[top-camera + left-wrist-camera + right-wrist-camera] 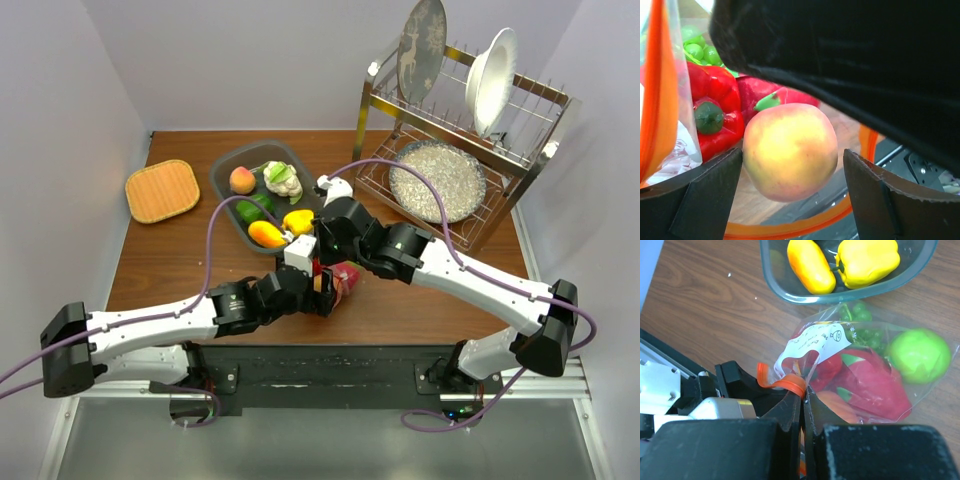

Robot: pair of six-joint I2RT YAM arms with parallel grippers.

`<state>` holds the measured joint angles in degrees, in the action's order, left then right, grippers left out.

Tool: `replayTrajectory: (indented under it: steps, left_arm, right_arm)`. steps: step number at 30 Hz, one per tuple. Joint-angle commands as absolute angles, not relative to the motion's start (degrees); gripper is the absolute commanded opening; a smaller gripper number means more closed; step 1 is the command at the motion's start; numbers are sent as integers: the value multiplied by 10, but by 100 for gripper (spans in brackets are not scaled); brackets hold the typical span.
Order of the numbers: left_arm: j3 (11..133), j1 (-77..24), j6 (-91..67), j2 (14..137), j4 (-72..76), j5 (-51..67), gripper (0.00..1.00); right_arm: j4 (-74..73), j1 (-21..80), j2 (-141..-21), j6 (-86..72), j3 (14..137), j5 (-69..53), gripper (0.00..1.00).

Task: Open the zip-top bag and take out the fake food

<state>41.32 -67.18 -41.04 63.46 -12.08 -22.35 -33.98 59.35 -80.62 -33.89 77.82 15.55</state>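
Note:
The zip-top bag (347,276) lies at mid-table between both arms; its clear plastic and white label show in the right wrist view (850,347). My right gripper (802,392) is shut on the bag's orange zip strip (790,382). Inside are a green apple (920,355), a red bell pepper (715,107), green grapes (700,50) and an orange piece (840,407). My left gripper (792,170) is open inside the bag's mouth, its fingers (705,195) either side of a peach-coloured fruit (790,150). The orange zip strip (790,227) loops around it.
A dark tray (225,170) behind the bag holds a peach, a cauliflower piece, green pieces, a yellow pepper (867,260) and an orange-yellow fruit (810,265). A woven mat (162,190) lies at back left. A dish rack (460,150) with plates stands at back right.

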Motion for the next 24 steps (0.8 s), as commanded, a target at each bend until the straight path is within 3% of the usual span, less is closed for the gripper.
replayTrajectory:
  steps: [1,6,7,9,10,13,17,24]
  left_arm:
    - [414,-690,-428,659,-117,-270,87]
    - [420,-704,-434,673,-127,-293,81]
    - [424,-705,-437,676,-129,-295,68]
    - [429,-713,-436,675,-136,-297,54]
    - [435,-716,-434,671,-138,-297,41]
    - [446,-730,-421,651,-142,-286,28]
    - [452,-735,-404,617,-142,-250,20]
    - [458,-735,-382,564,-148,-229,15]
  right_arm:
    - [-305,602,-780,-353,794,165,0]
    - [-305,607,-775,-352,794,170,0]
    - [-306,607,-774,-352,791,171,0]
    - [-309,608,-769,-351,786,184,0]
    - [-309,608,-767,-351,783,190,0]
    - [-318,608,-758,-348,767,214,0]
    - [-332,608,-744,-342,739,244,0]
    - [-344,608,-727,-335,711,265,0]
